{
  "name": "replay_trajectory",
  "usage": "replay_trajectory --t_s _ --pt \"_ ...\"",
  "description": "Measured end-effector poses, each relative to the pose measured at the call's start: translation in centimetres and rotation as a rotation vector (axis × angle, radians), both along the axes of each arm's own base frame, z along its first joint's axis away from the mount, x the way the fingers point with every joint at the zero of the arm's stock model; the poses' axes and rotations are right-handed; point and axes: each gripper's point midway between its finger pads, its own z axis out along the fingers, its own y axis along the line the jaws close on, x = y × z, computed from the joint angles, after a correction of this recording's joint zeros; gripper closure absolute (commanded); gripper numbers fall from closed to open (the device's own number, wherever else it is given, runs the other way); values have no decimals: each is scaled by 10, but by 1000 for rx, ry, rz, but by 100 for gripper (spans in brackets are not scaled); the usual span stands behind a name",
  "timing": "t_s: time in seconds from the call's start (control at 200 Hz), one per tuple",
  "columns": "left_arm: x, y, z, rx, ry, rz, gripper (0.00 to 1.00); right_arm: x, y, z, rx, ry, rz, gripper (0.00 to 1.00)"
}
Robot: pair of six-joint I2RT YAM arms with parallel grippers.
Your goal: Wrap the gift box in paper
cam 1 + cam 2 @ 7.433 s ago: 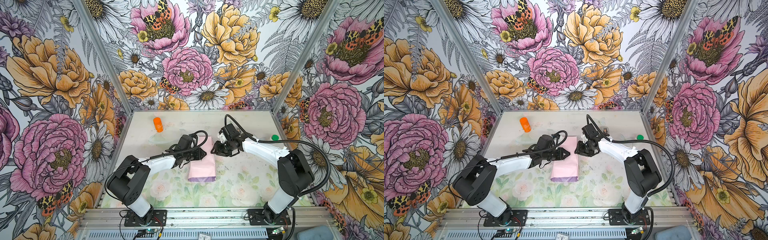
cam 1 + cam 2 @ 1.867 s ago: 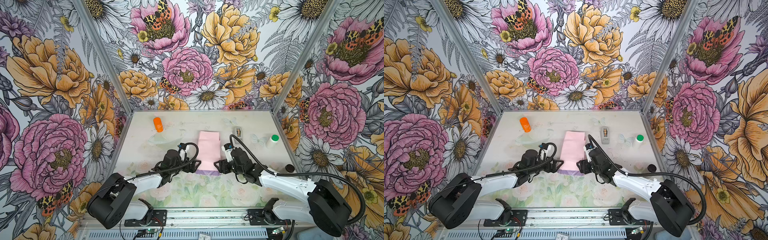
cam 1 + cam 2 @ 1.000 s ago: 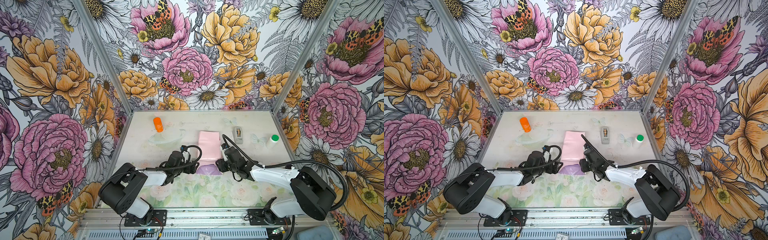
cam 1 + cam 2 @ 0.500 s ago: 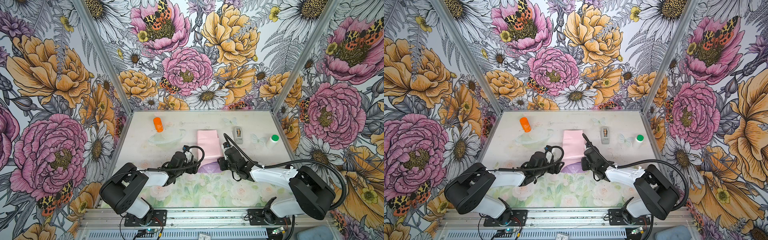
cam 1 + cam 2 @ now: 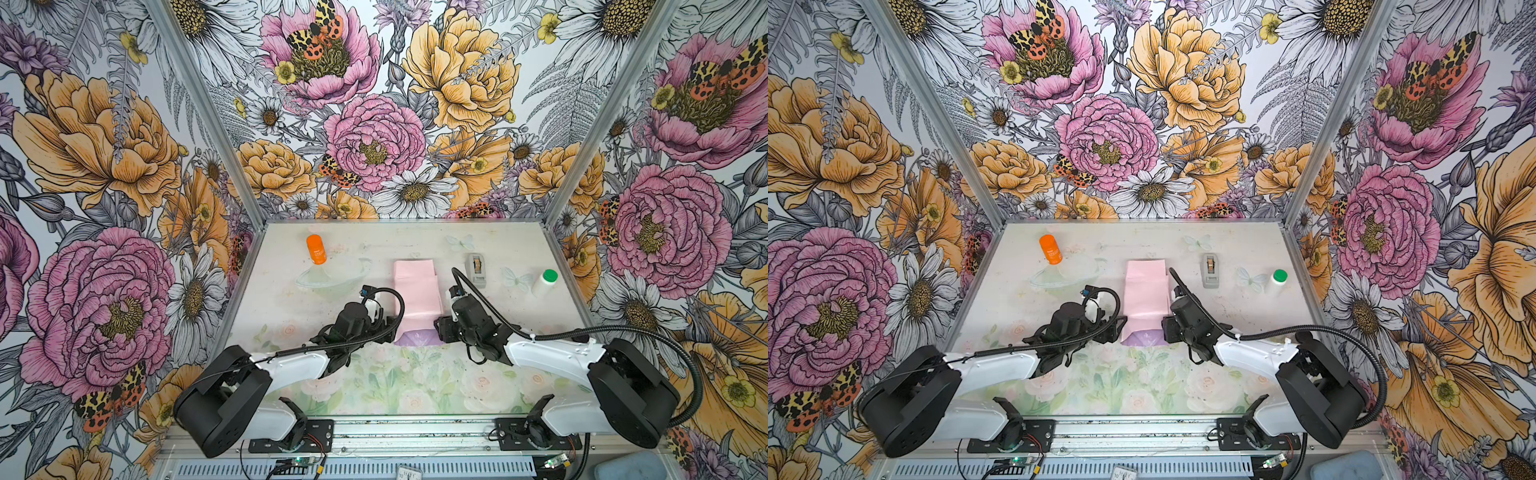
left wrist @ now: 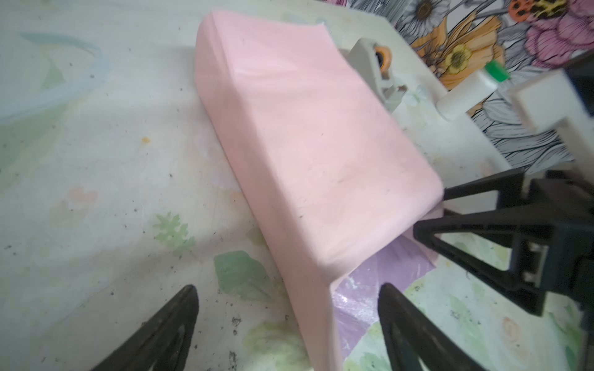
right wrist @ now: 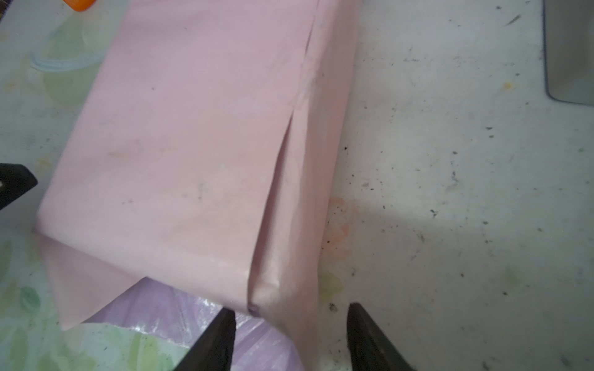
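The left pincer (image 6: 288, 286) stands wide open, its two black fingers straddling the near left corner of the paper (image 6: 305, 144) without closing on it. The right pincer (image 7: 291, 309) is parted too, a finger on either side of the near right corner, where one layer overlaps another along a seam. It has nothing visibly pinched. The two pincers face each other across the parcel's near end. The paper is folded pale pink side out into a long boxy parcel in the middle of the surface (image 5: 374, 374), with a lilac strip lying flat at its near end. The gift box is hidden under the paper. Just right of the parcel lies a grey tape dispenser (image 5: 476, 270), further right a white bottle (image 5: 542, 284), and at the far left an orange bottle (image 5: 316, 249).
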Motion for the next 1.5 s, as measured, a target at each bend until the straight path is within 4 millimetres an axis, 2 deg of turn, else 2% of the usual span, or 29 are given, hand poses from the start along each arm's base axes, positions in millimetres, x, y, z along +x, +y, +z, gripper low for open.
replay_trajectory --t_s 0.135,0.26,0.35,0.445,0.545,0.675,0.781,0.886,1.276,1.496 --pt "0 6 40 -29 -38 25 8 -10 1 33 74 -17 35 38" --pt "10 11 67 -42 -37 54 8 0 -5 61 118 -13 16 38" --pt "21 15 73 -49 -1 73 9 16 -11 77 139 1 -16 38" --pt "32 13 67 -43 54 69 11 40 -15 87 143 25 -57 38" --pt "43 7 51 -38 128 58 21 65 -20 79 135 75 -94 38" --pt "60 3 28 -43 223 69 25 85 -23 49 112 175 -128 41" --pt "68 0 11 -48 280 75 25 91 -20 28 103 245 -126 42" --pt "72 -7 2 -53 309 58 25 90 -14 16 113 290 -107 42" --pt "93 -54 -1 -87 315 -37 24 89 4 20 199 312 -50 40" --pt "97 -60 0 -88 304 -51 15 85 -3 24 189 287 -61 38"
